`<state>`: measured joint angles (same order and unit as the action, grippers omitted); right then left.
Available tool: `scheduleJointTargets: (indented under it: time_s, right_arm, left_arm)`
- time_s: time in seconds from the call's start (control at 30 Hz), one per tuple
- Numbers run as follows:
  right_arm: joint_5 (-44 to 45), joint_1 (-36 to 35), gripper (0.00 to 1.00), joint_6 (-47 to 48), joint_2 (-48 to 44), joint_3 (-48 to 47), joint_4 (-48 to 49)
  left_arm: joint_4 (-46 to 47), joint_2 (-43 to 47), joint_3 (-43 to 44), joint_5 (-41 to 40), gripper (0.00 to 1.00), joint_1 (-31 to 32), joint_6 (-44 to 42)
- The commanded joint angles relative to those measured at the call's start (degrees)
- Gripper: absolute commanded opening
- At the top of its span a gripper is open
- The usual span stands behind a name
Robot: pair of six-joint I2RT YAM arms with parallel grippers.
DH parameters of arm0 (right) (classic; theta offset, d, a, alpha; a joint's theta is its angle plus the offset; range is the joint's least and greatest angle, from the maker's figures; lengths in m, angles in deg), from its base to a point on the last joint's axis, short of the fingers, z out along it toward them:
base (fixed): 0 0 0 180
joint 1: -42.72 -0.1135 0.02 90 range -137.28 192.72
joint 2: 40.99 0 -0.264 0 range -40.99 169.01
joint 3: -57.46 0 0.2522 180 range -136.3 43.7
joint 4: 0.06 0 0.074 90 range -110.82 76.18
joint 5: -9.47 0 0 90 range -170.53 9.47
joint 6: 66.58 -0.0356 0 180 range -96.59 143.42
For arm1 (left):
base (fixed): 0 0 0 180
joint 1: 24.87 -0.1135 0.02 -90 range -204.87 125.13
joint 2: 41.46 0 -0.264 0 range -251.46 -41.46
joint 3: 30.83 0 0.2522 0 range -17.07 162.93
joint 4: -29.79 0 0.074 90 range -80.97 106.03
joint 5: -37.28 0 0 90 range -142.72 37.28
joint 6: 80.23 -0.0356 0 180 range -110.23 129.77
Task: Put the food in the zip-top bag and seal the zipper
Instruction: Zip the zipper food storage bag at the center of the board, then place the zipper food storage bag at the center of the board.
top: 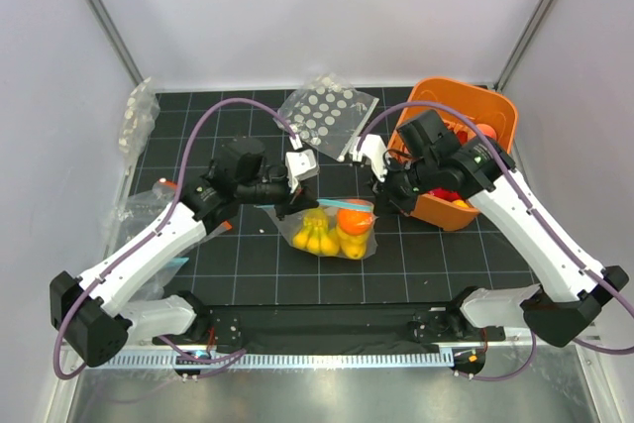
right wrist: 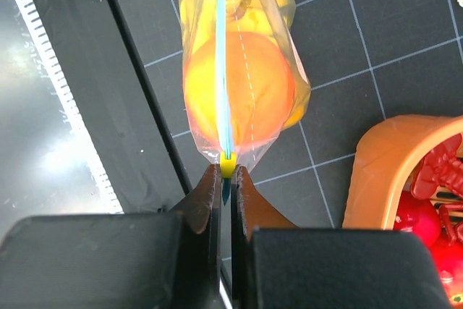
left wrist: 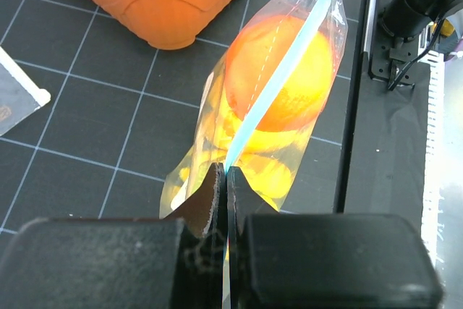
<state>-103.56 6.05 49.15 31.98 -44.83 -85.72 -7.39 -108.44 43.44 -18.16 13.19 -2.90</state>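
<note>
The zip-top bag [top: 332, 233] hangs between both grippers just above the mat. It holds the banana bunch [top: 317, 235], the orange [top: 354, 219] and a yellow-orange piece beneath. In the left wrist view my left gripper [left wrist: 226, 179] is shut near the middle of the light-blue zipper [left wrist: 278, 81], with the orange [left wrist: 289, 88] behind the strip. In the right wrist view my right gripper [right wrist: 227, 177] is shut on the yellow slider [right wrist: 228, 166] at one end of the zipper [right wrist: 222, 70]. In the top view the left gripper [top: 295, 207] and the right gripper [top: 379, 201] flank the bag.
An orange bowl [top: 492, 111] with red toys stands at the back right, close to my right arm; it also shows in the right wrist view [right wrist: 383, 171]. A clear bag with white dots [top: 325, 114] lies at the back. Other clear bags [top: 139, 121] lie at the left.
</note>
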Motion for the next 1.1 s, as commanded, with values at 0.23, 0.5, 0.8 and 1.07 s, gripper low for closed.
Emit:
scheduleJointTargets:
  time_s: [0.23, 0.5, 0.8, 1.07]
  right_arm:
    - [3.16, 0.45, 0.03, -5.08, -6.79, -1.73, -7.56]
    - [2.28, 0.45, 0.21, -6.14, -6.96, -1.73, -4.66]
    - [5.01, 0.45, 1.00, -11.58, -12.41, 2.75, 7.11]
    - [18.61, 0.45, 1.00, -25.62, -15.66, 5.39, 23.61]
  left_arm:
    - [-1.54, 1.59, -0.04, -4.24, 0.00, -1.77, -1.66]
    - [-0.93, 3.35, -0.39, -5.12, 0.00, -1.76, -1.57]
    - [3.89, 3.35, 0.22, -5.29, 0.63, -1.68, 2.81]
    - [16.73, 9.23, 0.39, -45.49, 1.00, -1.68, 23.00]
